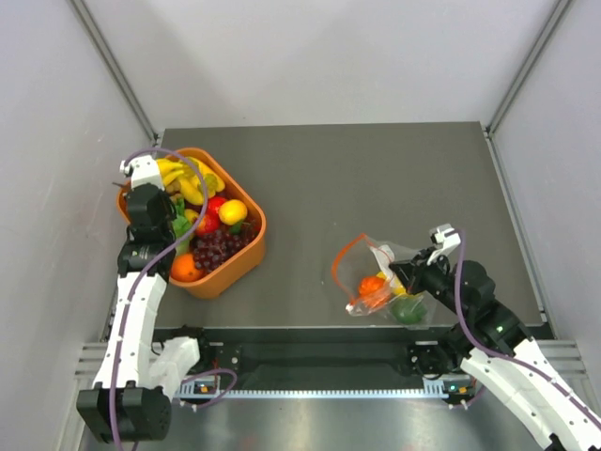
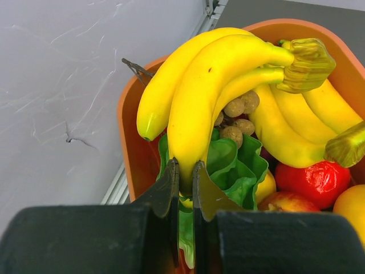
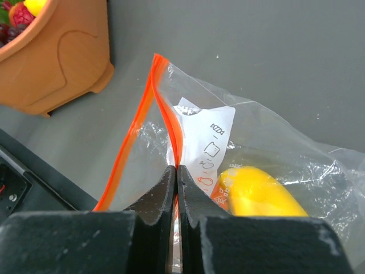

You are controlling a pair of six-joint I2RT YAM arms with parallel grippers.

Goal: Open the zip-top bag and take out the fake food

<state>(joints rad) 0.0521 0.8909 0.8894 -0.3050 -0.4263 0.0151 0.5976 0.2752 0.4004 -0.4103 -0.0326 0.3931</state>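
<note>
From above, 1 zip-top bag (image 1: 380, 258) lay on the right half of the dark table (image 1: 376, 178), well apart from 1 orange basket (image 1: 239, 268) on the left. The bag was clear and crinkled, and its thin orange-red zip strip (image 1: 336, 272) bowed into an open loop. Its long axis ran roughly left to right, with the mouth toward the basket and the closed end toward the right arm (image 1: 498, 329). 3 pieces of fake food (image 1: 377, 288) showed through the plastic: 1 orange-red round fruit (image 1: 370, 283), 1 yellow piece (image 1: 398, 281) just beside it, and 1 dark green fruit (image 1: 408, 309) nearer the table's front edge. The right gripper (image 1: 408, 275) met the bag's right side. The left arm (image 1: 141, 282) reached over the basket's left rim.

In the left wrist view, the left gripper (image 2: 183, 185) had its 2 fingers nearly together, pinched on the lower tip of 1 banana of a banana bunch (image 2: 205, 85) that rose out of the basket. A 2nd bunch (image 2: 302, 125) lay to its right, leafy lettuce (image 2: 234, 171) sat under both, and 1 red fruit (image 2: 316, 180) lay at the right edge.

In the right wrist view, the right gripper's fingers were pressed together on 1 lip of the zip strip. The other lip ran apart to the left — the 2 met at the far corner, so the mouth gaped. Beyond the fingers, a white label (image 3: 208, 142) and the yellow piece showed inside the bag.
</note>
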